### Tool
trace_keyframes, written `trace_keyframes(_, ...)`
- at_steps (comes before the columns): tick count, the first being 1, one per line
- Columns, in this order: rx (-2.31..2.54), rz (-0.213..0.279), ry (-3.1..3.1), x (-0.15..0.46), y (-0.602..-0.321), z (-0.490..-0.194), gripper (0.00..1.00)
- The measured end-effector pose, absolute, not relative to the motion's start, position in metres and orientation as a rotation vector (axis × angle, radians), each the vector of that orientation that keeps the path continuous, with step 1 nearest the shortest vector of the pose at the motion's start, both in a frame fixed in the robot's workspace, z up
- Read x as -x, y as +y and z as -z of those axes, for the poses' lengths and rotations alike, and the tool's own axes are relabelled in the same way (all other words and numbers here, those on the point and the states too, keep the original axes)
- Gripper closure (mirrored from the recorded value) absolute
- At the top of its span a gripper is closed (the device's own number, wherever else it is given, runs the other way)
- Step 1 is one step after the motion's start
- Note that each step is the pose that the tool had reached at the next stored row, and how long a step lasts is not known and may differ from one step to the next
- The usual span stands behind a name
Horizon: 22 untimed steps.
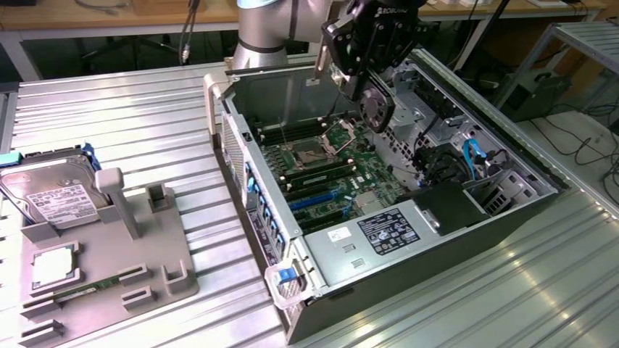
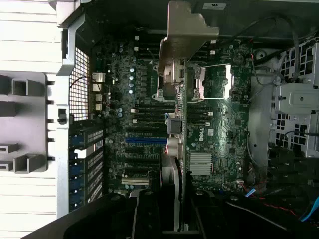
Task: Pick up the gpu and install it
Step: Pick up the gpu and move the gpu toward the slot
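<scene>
The gpu [image 1: 375, 109] [image 2: 180, 149] hangs edge-down above the motherboard [image 1: 329, 167] at the far end of the open case [image 1: 261, 188], clamped in the end effector [image 1: 363, 72] [image 2: 174, 211]. The case sits toward the worktop's [image 1: 116, 109] edge at the exterior view's right.

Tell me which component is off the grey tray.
The gpu, the card with the silver bracket, held over the open case; hard drive and processor sit on the tray.
</scene>
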<state>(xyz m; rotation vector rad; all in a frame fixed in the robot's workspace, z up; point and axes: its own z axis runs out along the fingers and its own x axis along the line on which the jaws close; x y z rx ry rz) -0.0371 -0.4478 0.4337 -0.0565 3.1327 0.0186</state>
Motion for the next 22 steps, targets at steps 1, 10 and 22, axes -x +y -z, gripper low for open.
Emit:
trace_keyframes(1, 0.057, -0.019, 3.133, 0.035, -0.448, -0.434, 0.72)
trace_keyframes(10, 0.056, -0.019, 3.133, 0.021, -0.448, -0.433, 0.72)
trace_keyframes(22, 0.056, -0.019, 3.133, -0.007, -0.448, -0.432, 0.72)
